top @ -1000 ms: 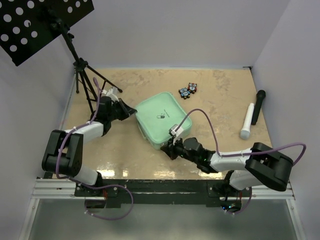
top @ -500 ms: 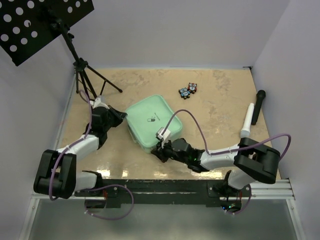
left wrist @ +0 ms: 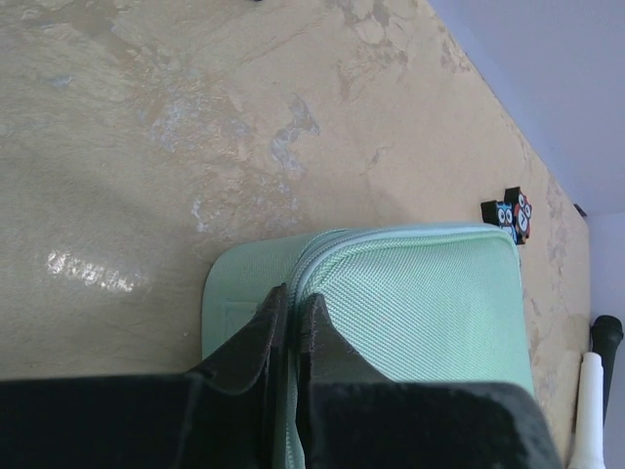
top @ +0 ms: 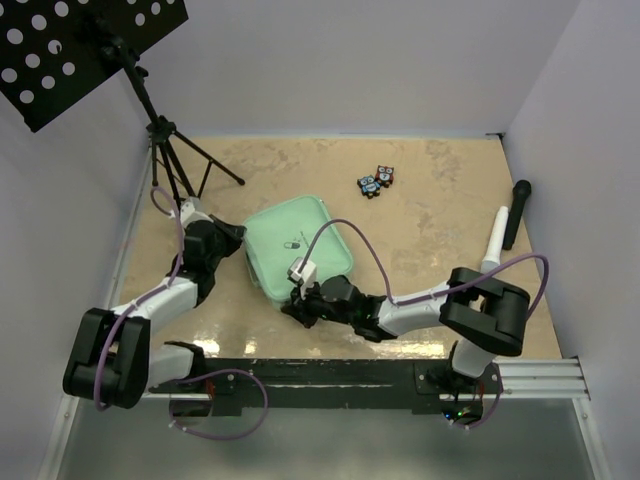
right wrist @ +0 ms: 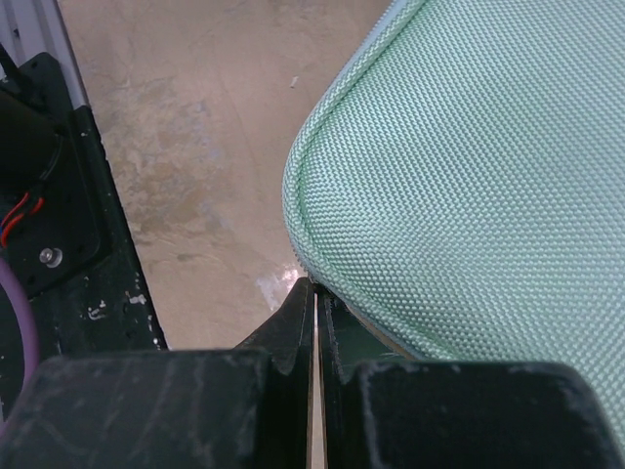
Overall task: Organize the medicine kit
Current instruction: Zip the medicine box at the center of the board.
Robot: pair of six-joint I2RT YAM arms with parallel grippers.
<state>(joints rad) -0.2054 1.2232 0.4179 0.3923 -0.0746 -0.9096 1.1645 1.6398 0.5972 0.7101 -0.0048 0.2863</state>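
Pinching the left edge of the medicine kit [top: 275,250], the left gripper [left wrist: 290,298] has its jaws almost together on the fabric rim. The right gripper [right wrist: 314,288] is fully closed, with its tips against the kit's near edge; I cannot tell whether it holds anything. The kit lies closed between them. No loose medicines show around it, so the sorting looks either finished or not yet begun.

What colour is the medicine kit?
The medicine kit is mint green; clearest in the right wrist view.
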